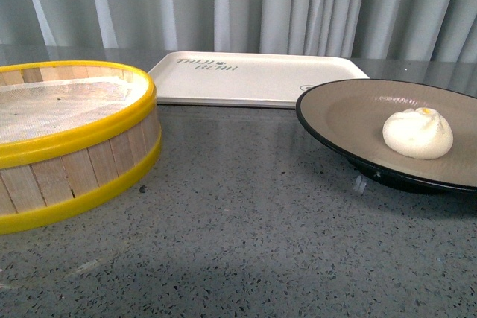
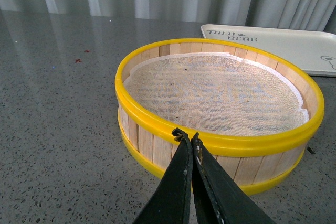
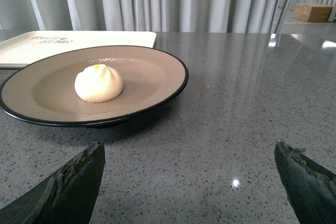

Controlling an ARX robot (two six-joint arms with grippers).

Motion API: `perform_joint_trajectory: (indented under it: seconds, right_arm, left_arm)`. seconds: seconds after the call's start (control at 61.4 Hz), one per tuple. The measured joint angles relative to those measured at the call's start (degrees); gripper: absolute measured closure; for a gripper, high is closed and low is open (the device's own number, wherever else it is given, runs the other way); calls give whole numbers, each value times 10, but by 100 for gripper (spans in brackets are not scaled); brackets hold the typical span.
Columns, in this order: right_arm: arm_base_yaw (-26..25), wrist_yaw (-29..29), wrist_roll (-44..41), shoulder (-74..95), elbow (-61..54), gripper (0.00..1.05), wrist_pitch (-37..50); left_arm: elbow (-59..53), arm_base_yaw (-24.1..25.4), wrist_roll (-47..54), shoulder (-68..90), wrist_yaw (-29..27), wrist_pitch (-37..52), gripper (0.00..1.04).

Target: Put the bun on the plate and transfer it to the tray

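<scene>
The bun (image 1: 418, 133) sits on the plate (image 1: 350, 113), a little right of its middle, at the right edge of the front view. What is left, as I read it, is carrying the plate onto the tray (image 1: 253, 80), which lies at the upper middle of that frame, just behind the plate's far rim. To do that well I would have the right gripper (image 3: 189, 150) take the black rim on its near side and bite deep enough that the shallow plate cannot tip. It should lift level, only high enough to clear the tray's raised edge, and travel slowly, since the bun is loose and could roll. That gripper is spread wide, its dark fingers (image 3: 68, 187) well apart, facing the plate with nothing between them and touching nothing. The left gripper (image 2: 188, 139) has its fingers pressed together on nothing, hovering near the yellow rim of the steamer basket (image 1: 74, 147), which fills the left of the front view.
</scene>
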Motion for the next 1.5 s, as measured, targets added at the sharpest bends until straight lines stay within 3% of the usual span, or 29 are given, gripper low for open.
perform_joint_trajectory:
  seconds: [0.799, 0.913, 0.978, 1.222, 1.5]
  right_arm:
    - [0, 0, 0, 0, 0, 8, 0]
    - [0, 0, 0, 0, 0, 8, 0]
    - [0, 0, 0, 0, 0, 8, 0]
    - [0, 0, 0, 0, 0, 8, 0]
    - [0, 0, 0, 0, 0, 8, 0]
  left_arm:
    - [-57, 0, 0, -138, 0, -62, 101]
    - [-57, 0, 0, -163, 0, -88, 101]
    - [-57, 0, 0, -231, 0, -175, 101]
    - [-57, 0, 0, -254, 0, -183, 101]
    - [-57, 0, 0, -254, 0, -183, 57]
